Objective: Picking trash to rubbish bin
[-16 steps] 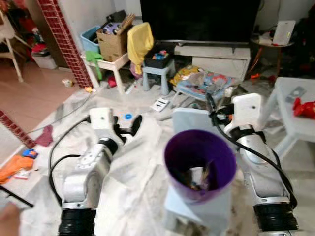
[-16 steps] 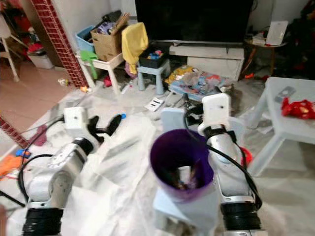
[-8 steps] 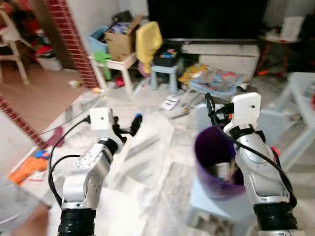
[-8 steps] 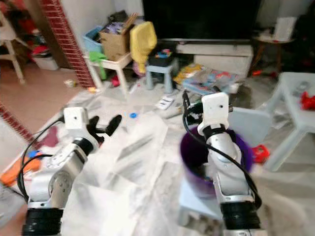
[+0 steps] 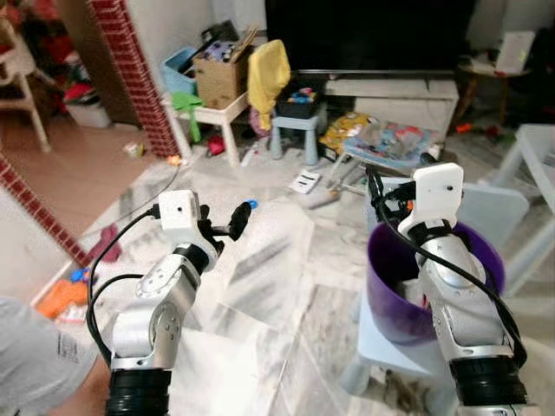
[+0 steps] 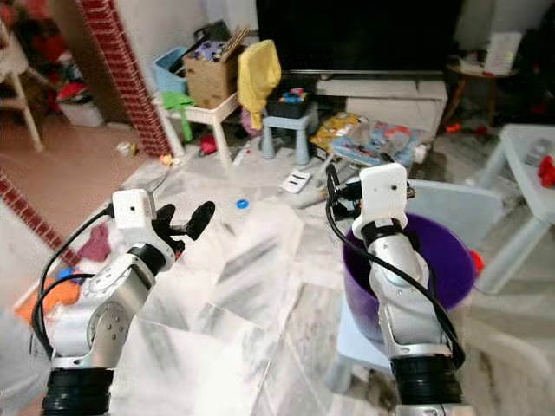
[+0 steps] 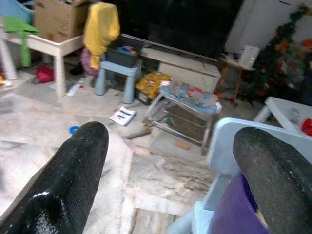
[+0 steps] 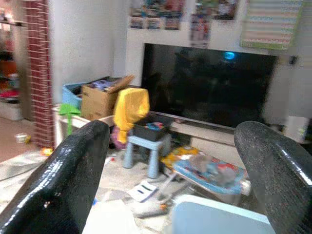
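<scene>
Left eye view: both the left gripper (image 5: 227,227) and right gripper (image 8: 170,161) are spread, empty. Turning could knock the purple bin (image 5: 389,286), lower right, off its stool (image 5: 377,347).

Two black fingers (image 7: 73,180) stand wide apart over the marble floor (image 7: 161,180), with a small blue stool (image 7: 117,73) far ahead.
</scene>
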`<state>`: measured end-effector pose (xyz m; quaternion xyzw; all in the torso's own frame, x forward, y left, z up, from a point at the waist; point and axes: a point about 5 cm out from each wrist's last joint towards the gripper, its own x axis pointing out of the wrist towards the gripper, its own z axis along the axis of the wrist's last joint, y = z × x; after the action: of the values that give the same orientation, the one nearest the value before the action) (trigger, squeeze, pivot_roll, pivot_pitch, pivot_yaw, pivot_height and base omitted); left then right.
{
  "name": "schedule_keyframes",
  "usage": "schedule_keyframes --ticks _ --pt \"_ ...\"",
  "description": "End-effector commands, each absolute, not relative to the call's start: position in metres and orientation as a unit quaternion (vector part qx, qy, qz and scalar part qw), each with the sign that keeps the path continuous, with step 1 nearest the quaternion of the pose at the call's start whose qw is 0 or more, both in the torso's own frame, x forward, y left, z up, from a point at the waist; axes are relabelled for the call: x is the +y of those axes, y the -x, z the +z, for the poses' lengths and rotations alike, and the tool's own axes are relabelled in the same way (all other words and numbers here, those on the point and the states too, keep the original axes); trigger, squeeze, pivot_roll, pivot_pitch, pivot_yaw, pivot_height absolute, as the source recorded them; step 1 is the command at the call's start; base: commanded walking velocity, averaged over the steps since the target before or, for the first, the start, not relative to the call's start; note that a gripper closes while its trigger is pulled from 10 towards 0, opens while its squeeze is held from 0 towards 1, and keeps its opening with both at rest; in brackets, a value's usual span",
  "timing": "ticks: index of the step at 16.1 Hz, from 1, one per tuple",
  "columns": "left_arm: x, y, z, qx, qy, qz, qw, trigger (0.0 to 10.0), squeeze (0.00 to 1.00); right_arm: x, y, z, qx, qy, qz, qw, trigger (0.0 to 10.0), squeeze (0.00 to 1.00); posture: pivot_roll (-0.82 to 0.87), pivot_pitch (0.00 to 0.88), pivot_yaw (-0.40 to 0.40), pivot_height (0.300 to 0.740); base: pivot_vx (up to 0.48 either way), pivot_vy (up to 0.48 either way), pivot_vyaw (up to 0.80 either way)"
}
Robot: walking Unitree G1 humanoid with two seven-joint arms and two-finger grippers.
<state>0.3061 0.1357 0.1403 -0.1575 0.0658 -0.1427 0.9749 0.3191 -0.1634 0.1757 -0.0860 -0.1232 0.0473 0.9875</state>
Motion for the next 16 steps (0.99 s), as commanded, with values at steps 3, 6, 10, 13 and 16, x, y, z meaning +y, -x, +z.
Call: schedule_keyframes --ticks 3,6,10,13,16 --pt "0.1331 -0.3087 0.1428 0.064 0.158 -0.145 0.975 10.0 0.00 -0.1666 -0.3198 0.1800 -0.125 0.086 0.042 0.987 10.0 0.00 -0.01 0.000 0.086 0.740 0.000 0.000 -0.80" --pt "0.1326 -0.3093 0.1428 0.065 0.158 -0.147 0.974 10.0 0.00 -0.1667 -0.3198 0.1802 -0.125 0.087 0.041 0.987 10.0 0.00 -0.01 0.000 0.087 0.740 0.000 0.000 -0.80" --pt "0.1329 -0.3100 0.1427 0.067 0.156 -0.147 0.974 10.0 0.00 -0.1667 -0.3206 0.1800 -0.124 0.087 0.040 0.988 10.0 0.00 -0.01 0.000 0.091 0.740 0.000 0.000 -0.80" --pt "0.1325 -0.3106 0.1426 0.068 0.156 -0.149 0.974 10.0 0.00 -0.1670 -0.3205 0.1791 -0.123 0.086 0.039 0.988 10.0 0.00 -0.01 0.000 0.095 0.740 0.000 0.000 -0.80" --pt "0.1324 -0.3105 0.1423 0.069 0.156 -0.149 0.974 10.0 0.00 -0.1672 -0.3200 0.1784 -0.122 0.084 0.037 0.988 10.0 0.00 -0.01 0.000 0.095 0.740 0.000 0.000 -0.80"
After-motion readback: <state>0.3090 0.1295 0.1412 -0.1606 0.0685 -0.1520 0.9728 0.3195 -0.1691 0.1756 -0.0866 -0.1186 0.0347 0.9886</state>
